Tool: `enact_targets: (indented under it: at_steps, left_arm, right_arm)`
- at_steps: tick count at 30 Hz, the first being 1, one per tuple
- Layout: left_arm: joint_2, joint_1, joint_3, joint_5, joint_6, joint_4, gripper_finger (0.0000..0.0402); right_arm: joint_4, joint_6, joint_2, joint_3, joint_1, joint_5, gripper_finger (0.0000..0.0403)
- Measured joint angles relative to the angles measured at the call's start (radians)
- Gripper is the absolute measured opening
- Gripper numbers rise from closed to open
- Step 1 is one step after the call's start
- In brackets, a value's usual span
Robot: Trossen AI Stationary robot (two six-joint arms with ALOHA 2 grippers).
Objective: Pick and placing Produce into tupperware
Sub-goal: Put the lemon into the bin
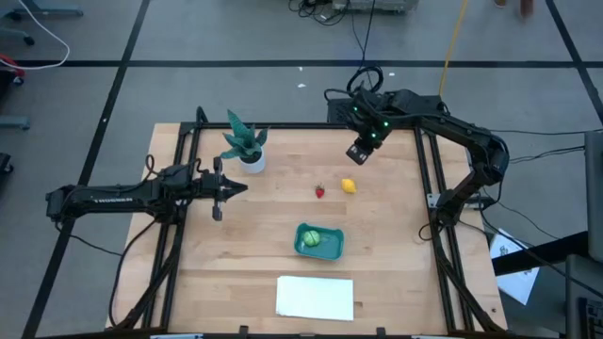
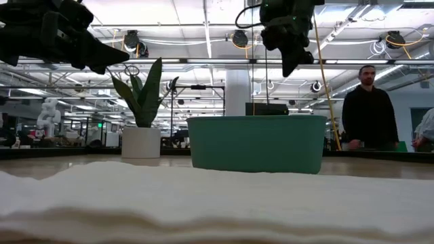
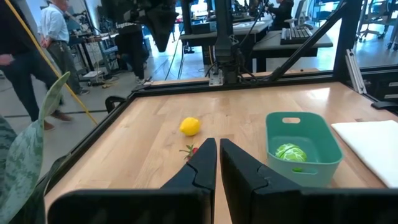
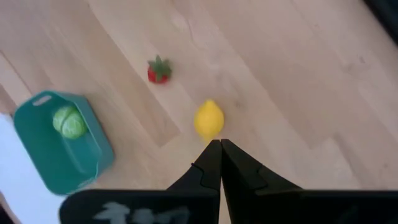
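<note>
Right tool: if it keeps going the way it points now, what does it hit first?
Most likely the lemon: it lies just ahead of the shut right tool, which hangs above the table. The strawberry is off to the side. Depth is unclear.

the tupperware is a small, shallow teal-blue container with rounded corners and a slot handle in one short end, sitting upright on the wooden worktop, slightly askew to its edges. inside it, toward one end, lies the round green piece, pale and leafy like a little cabbage. the red strawberry-like piece with its green cap lies on the bare wood, apart from the container. the yellow lemon-like piece rests just beside the strawberry, not touching it, and is the larger of the two.
</note>
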Motion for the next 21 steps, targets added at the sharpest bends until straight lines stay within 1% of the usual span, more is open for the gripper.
enact_targets:
  at_steps: [6, 17, 21]
  left_arm:
    - [0.0, 0.0, 0.0, -0.002, 0.0, -0.001, 0.0026]
    - [0.0, 0.0, 0.0, -0.002, -0.002, -0.002, 0.0026]
    - [0.0, 0.0, 0.0, -0.002, -0.003, -0.002, 0.0026]
  right_arm:
    - [-0.013, 0.015, 0.0, 0.0, 0.007, 0.0, 0.0]
    - [0.002, -0.029, 0.014, -0.001, 0.055, 0.0, 0.0]
    - [0.001, -0.038, 0.013, -0.001, 0.06, 0.0, 0.0016]
